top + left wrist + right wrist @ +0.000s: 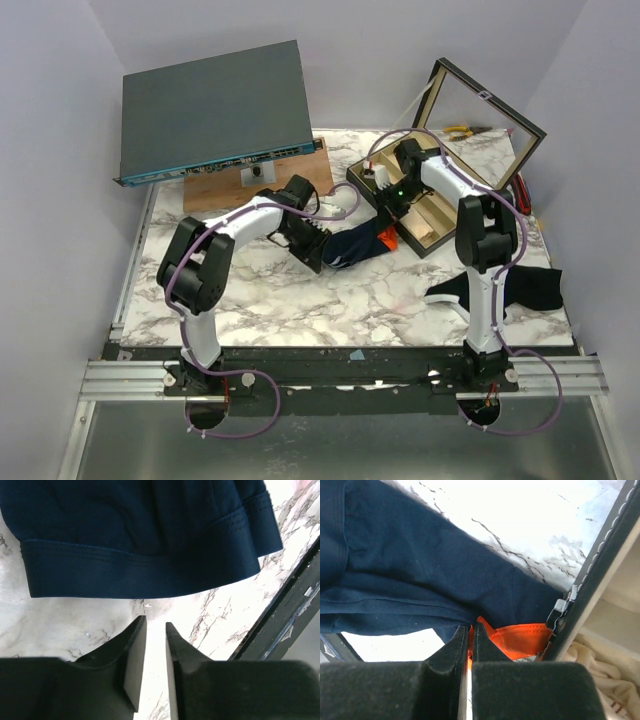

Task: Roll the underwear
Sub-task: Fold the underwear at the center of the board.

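Barely begun rolling the underwear [350, 247]: pinching its orange trim [520, 637] with right gripper [471, 626], hovering left gripper [155, 620] slightly parted, empty.

The right fingers [452, 655] are pinched together on the orange trim [517, 639] of the navy underwear [420, 575], just beside the box [600, 575]. The garment spreads away from the box across the marble bench [530, 515].

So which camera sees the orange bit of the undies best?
Right wrist view: the orange trim looks big and close. The top view shows only a tiny speck; the left wrist view shows just navy underwear.
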